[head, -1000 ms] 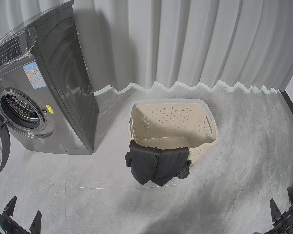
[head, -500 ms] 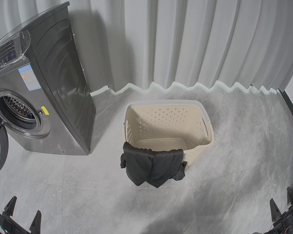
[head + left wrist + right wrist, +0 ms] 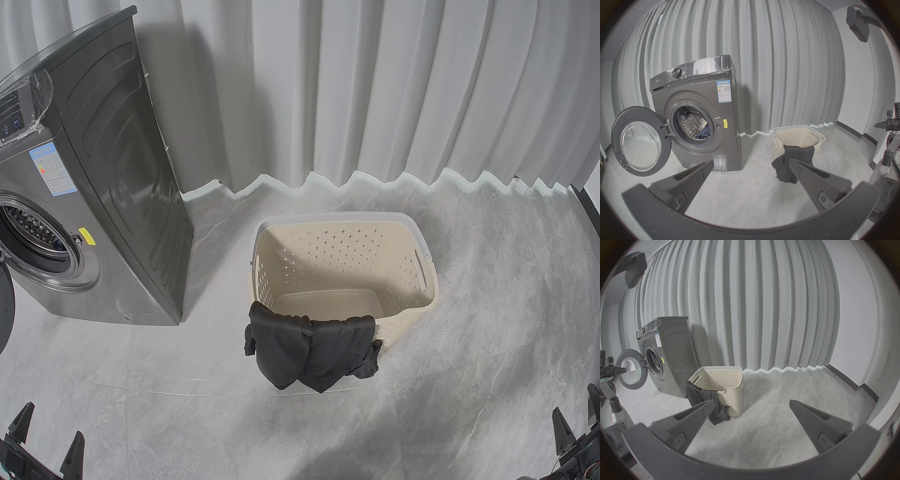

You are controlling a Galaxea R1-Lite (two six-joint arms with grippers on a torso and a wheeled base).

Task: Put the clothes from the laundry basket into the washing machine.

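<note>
A: Hanging where, the black garment [image 3: 309, 353]?
B: It was draped over the laundry basket [image 3: 350, 250], at its 6 o'clock rim. The washing machine [image 3: 106, 187] stood at the basket's 10 o'clock, door [image 3: 637, 140] swung wide.
A: Grippers?
B: Both were spread apart and empty: left gripper [image 3: 53, 422], right gripper [image 3: 574, 403].

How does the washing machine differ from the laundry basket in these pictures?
The washing machine is dark grey and tall; the laundry basket is cream and low. The machine opens at its front, with the door swung wide; the basket opens at the top. Both stand on the grey floor.
</note>
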